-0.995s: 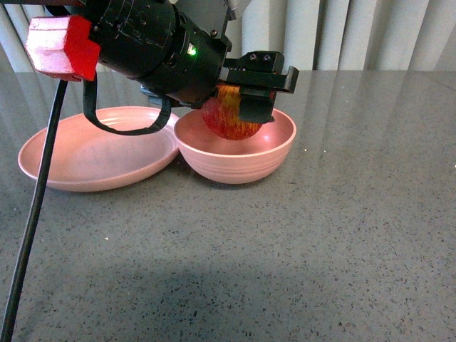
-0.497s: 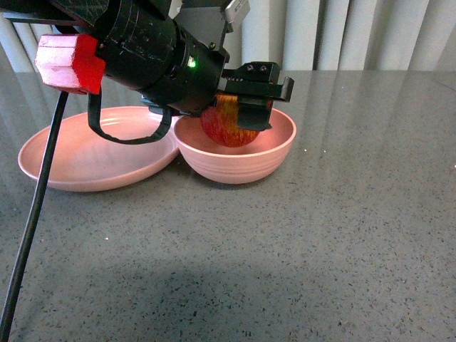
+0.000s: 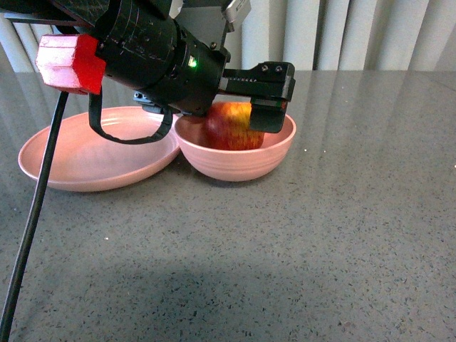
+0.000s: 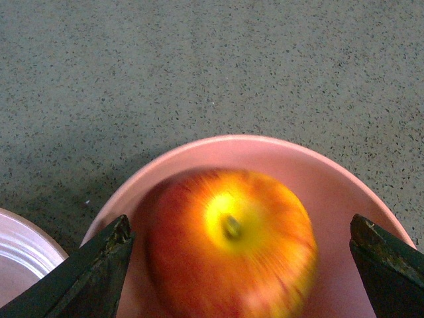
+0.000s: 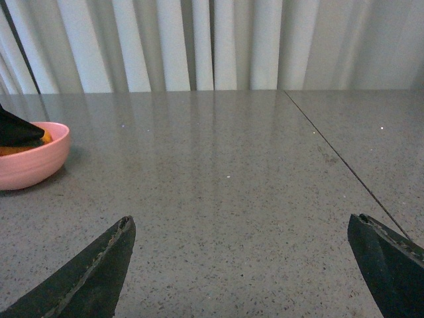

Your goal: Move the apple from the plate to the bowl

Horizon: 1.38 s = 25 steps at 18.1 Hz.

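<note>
The apple (image 3: 231, 128), red with yellow streaks, sits inside the deep pink bowl (image 3: 235, 162). In the left wrist view the apple (image 4: 228, 255) is blurred, stem dimple up, with the bowl's rim (image 4: 265, 141) around it. My left gripper (image 3: 248, 112) hovers just over the bowl, open. Its fingers (image 4: 99, 268) stand wide on both sides of the apple without touching it. The wide shallow plate (image 3: 82, 153) lies empty, touching the bowl's left side. My right gripper (image 5: 242, 228) is open over bare table, away from the bowl (image 5: 33, 162).
The left arm's black body and a red block (image 3: 68, 60) hang above the plate. A black cable (image 3: 35, 206) runs down at the left. A seam (image 5: 338, 156) crosses the grey speckled tabletop. White curtains (image 5: 212, 43) close the back.
The left gripper's jaws are as wide open as before and the apple has turned between them in the bowl. The arm has shifted slightly.
</note>
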Each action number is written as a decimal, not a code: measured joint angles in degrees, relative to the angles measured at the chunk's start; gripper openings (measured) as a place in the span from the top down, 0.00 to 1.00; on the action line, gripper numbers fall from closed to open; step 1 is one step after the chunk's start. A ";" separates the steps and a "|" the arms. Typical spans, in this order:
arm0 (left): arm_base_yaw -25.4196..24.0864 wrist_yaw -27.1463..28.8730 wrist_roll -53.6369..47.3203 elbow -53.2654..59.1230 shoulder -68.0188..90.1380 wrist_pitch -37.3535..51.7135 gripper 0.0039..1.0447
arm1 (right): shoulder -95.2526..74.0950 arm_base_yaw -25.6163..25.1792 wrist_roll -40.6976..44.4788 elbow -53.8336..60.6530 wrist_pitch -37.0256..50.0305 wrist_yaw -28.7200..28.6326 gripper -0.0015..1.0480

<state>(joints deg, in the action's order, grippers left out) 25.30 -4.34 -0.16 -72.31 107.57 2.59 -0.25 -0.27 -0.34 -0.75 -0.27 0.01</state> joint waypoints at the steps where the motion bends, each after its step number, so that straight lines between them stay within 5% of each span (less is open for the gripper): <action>1: 0.00 -0.07 -0.04 0.00 0.00 0.00 0.06 | 0.00 0.00 0.00 0.00 0.00 0.00 0.06; 10: -0.66 -0.74 0.92 0.42 -12.04 2.43 0.06 | 0.00 0.00 0.00 0.00 0.00 0.00 0.06; 17: -6.36 0.98 -1.27 12.00 -33.73 9.01 0.06 | 0.00 0.00 0.00 0.00 0.00 0.00 0.06; 20: -8.11 18.03 -0.96 24.50 -46.23 14.32 0.30 | 0.00 0.00 0.00 0.00 0.00 0.00 0.06; 25: -13.49 16.41 -0.17 42.32 -54.25 20.26 0.68 | 0.00 0.00 0.00 0.00 0.00 0.00 0.06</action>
<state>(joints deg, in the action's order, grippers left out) 11.81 12.08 -0.34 -30.00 53.32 22.85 -0.25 -0.27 -0.34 -0.75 -0.27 0.01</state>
